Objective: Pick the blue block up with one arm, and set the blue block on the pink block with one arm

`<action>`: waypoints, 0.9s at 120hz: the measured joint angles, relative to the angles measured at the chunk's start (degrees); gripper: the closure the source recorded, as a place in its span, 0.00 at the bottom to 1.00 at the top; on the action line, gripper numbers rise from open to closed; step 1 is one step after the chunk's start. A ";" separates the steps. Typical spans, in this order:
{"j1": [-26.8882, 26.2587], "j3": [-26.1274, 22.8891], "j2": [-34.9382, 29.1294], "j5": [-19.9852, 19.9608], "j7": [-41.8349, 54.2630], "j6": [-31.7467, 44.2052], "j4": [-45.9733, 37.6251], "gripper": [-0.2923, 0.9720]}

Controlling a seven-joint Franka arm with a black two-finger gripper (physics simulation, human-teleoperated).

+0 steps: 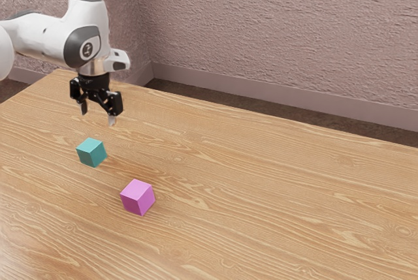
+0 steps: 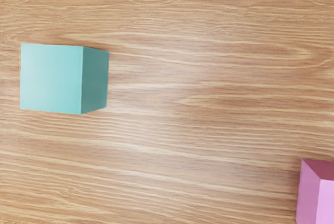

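Fingers (image 1: 112, 117) spread, our gripper (image 1: 98, 111) hangs empty above the wooden table (image 1: 274, 182), a little farther back than the blue block (image 1: 91, 152). The pink block (image 1: 138, 196) lies near it, closer to us and toward the exterior view's right, the two not touching.

White rounded arm (image 1: 59, 32) with grey joint caps; black end effector (image 1: 96, 111), pale fingertips.

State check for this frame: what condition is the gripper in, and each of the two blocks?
gripper: open, empty, hanging in the air above the table.
blue block: flat on the table, not gripped.
pink block: flat on the table, nothing on top, apart from the blue block.
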 joint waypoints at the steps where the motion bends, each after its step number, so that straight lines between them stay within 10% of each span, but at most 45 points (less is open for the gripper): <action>1: 0.24 0.00 0.00 -0.07 -0.04 0.08 -0.02 0.23; 108: 17.32 -1.89 6.34 -3.47 4.15 13.49 -7.63 0.23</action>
